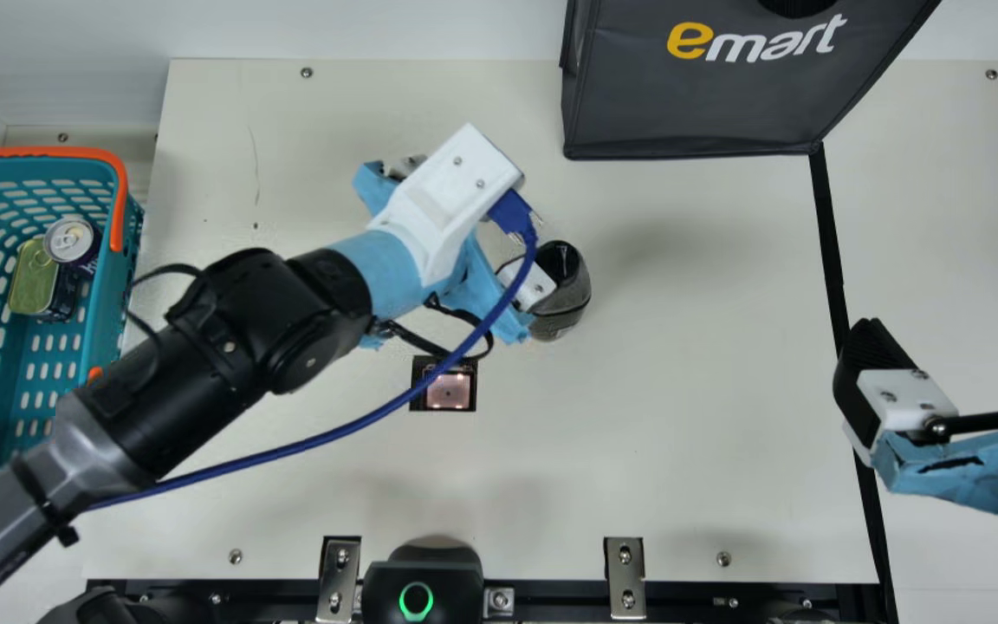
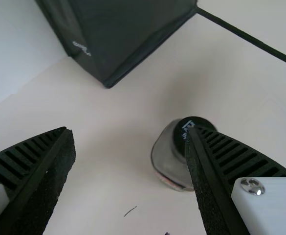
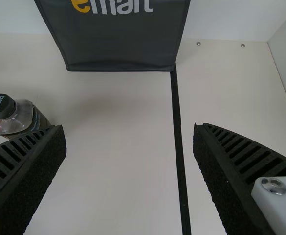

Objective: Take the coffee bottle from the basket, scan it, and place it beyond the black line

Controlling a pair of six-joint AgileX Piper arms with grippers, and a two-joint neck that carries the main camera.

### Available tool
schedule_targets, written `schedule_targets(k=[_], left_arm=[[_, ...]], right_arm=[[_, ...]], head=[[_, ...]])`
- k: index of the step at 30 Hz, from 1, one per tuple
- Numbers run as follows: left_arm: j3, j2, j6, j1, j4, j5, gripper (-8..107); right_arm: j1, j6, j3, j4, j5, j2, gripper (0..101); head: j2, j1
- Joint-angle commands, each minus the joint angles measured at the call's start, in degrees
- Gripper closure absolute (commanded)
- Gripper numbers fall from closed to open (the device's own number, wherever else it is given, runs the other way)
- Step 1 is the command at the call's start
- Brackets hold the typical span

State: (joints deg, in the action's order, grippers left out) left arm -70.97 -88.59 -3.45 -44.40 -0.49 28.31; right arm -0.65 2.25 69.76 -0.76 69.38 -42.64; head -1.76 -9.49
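Above the table, my left gripper (image 1: 477, 217) is open over the coffee bottle (image 1: 564, 314), which its finger partly covers. In the left wrist view the black-capped bottle (image 2: 168, 155) lies behind one finger's tip, with bare table between the fingers of the left gripper (image 2: 129, 129); contact cannot be told. My right gripper (image 1: 951, 334) is held open at the far right, over the black line (image 1: 828, 234). Through the right wrist camera, the upright bottle (image 3: 23, 117) appears past one finger of the right gripper (image 3: 128, 128). The scanner window (image 1: 449, 392) is set in the table.
A teal basket (image 1: 105, 347) with an orange handle holds cans at the left, beside my left arm. At the back a dark bag (image 1: 690, 104) stands left of the line's upper end. A black device (image 1: 421, 576) with a green ring sits at the front edge.
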Motion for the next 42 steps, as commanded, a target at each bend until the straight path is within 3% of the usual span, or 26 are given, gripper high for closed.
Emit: schedule_targets(k=[1,18,42], left_arm=[[0.71,0.94,1.28,0.76,0.89,-0.13,9],[8.82,11.88,3.49,12.15,2.87,0.07,9],[16.71,23.60,-8.55,33.78,-5.26,1.19,9]], right_arm=[[0.00,0.00,0.00,0.00,0.00,0.00,10],[0.00,0.00,0.00,0.05,0.00,0.00,10],[0.00,0.00,0.00,0.05,0.00,0.00,10]], head=[[0.18,1.57],[0.18,1.57],[0.18,1.57]])
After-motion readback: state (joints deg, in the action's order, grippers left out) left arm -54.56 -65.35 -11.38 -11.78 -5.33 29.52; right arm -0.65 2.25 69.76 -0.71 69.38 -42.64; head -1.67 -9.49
